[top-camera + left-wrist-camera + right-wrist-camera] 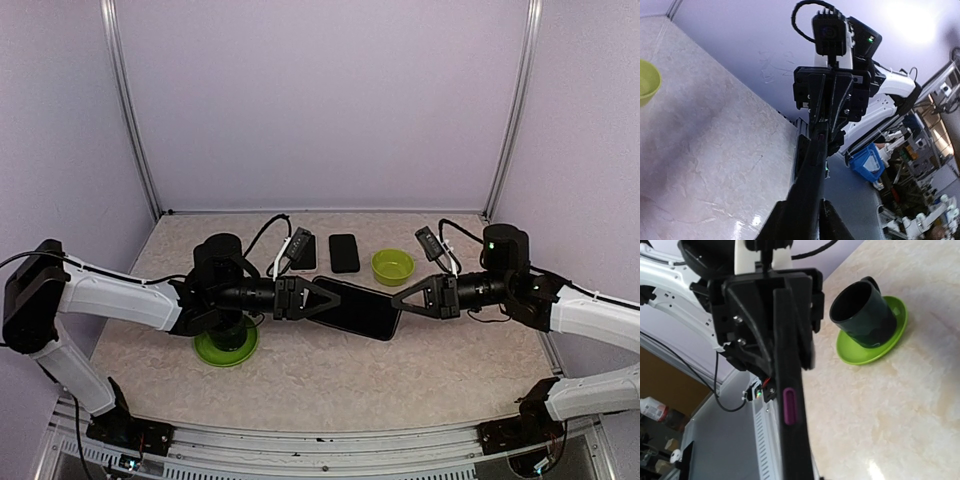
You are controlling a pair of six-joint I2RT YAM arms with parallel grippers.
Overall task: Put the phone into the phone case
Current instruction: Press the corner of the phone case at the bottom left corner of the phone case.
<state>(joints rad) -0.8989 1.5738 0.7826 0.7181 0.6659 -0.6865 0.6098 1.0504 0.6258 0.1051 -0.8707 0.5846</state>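
Black phone [355, 308], purple side button [789, 405]; lime bowl [393, 266]; dark green mug [865, 315] on lime saucer [860, 356]; beige marbled counter [300, 380].

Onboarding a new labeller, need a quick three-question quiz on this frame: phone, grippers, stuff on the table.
1. True or false: the dark cup stands on the green saucer.
2. Where is the phone? A) lying flat on the table. B) inside the green bowl. C) up in the air, spanning from the left gripper to the right gripper.
3. In the right wrist view, what colour is the side button on the phone's edge?
Key: 1 true; 2 C; 3 purple.
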